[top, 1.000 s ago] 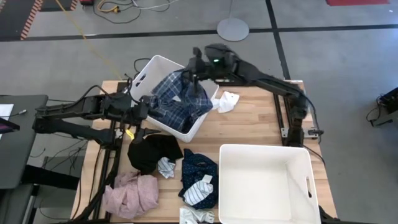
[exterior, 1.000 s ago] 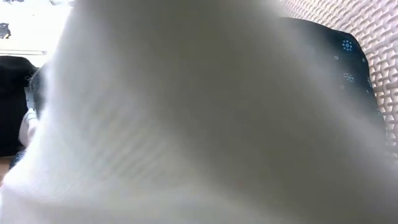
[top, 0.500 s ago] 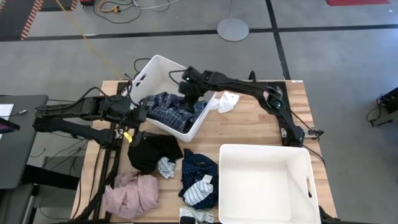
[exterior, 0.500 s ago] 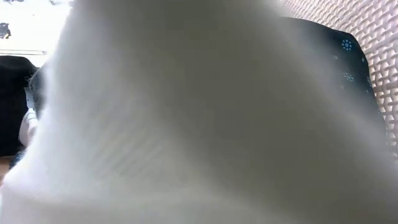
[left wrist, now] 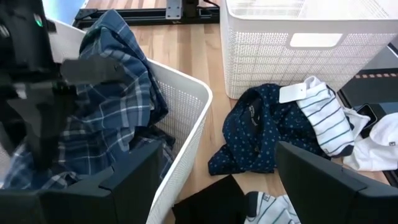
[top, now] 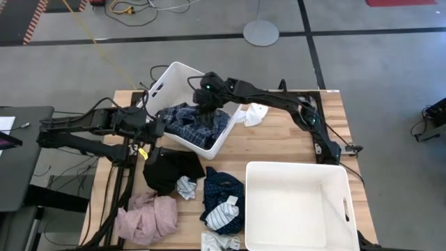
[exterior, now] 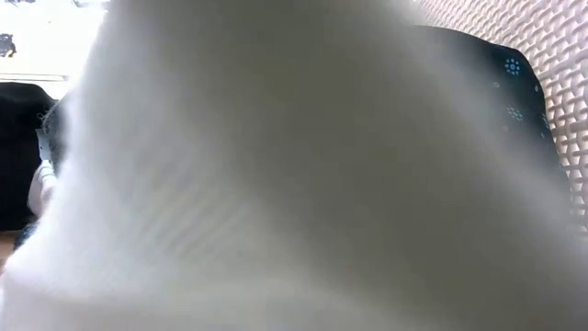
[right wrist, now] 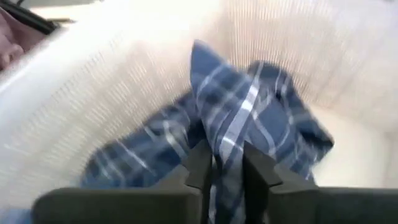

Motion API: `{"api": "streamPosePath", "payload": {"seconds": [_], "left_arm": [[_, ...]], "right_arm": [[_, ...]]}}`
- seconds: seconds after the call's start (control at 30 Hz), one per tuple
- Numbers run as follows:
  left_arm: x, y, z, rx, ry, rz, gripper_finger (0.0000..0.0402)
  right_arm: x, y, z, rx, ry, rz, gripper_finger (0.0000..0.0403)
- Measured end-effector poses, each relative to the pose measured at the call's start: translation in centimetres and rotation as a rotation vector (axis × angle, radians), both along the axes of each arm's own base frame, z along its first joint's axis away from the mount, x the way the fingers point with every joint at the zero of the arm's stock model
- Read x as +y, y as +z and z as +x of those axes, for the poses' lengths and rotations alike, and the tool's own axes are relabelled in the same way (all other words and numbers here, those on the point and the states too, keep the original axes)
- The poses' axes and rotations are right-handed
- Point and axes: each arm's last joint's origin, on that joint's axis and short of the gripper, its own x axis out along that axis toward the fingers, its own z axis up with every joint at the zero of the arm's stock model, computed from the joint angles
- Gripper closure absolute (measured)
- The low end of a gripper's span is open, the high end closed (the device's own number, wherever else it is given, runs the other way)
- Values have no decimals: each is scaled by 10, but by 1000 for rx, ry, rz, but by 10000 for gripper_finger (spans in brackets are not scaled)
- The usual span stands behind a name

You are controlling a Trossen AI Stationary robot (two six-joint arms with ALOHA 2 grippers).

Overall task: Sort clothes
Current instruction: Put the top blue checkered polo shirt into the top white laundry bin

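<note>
The blue plaid shirt (top: 182, 123) lies bunched in the tilted white bin (top: 166, 78) at the table's far left. My right gripper (top: 205, 104) reaches down into that bin and is starting to open on the shirt (right wrist: 261, 118). My left gripper (top: 157, 128) is open and empty beside the bin's near left wall (left wrist: 186, 118). On the table near it lie the black garment (top: 170, 170), the pink garment (top: 146, 216), the navy dotted garment (top: 224, 187) with a striped sock (top: 224, 210) on it, and a white sock (top: 255, 113). My right gripper has a raised fold of the plaid shirt (right wrist: 226, 142) between its two fingers (right wrist: 199, 163). The fingers come from above, pointing down into the bin. The rest of the shirt lies slack on the bin's floor below and around the fingers.
A second large white bin (top: 300, 202) stands at the table's near right. A small sock (top: 186, 187) lies by the black garment, and white cloth (top: 219, 241) lies at the near edge. White cloth (exterior: 276, 184) fills most of the low view.
My right gripper has gone down into the tilted bin and a little toward the table's left, and is starting to open on the plaid shirt. The shirt, which hung above the bin's rim, has sunk into the bin and bunched up.
</note>
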Motion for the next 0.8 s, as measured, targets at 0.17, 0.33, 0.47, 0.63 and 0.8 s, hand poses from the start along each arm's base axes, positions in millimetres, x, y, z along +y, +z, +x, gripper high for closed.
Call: {"api": "streamPosePath", "payload": {"seconds": [0.17,0.33,0.47,0.63,0.8], "left_arm": [[0,-2,-1,18,4,-8,97],[0,-3,-2,34,6,-11,97],[0,-3,-2,38,5,-10,97],[0,-3,-2,38,5,-10,97],[0,-3,-2,38,3,-6,97]], "right_arm": [[10,33,0,-66,39,-54,262],[18,61,-9,-102,57,-81,214],[26,85,-30,-89,71,-99,195],[41,100,-60,39,129,-105,198],[60,103,-77,159,200,-95,219]]}}
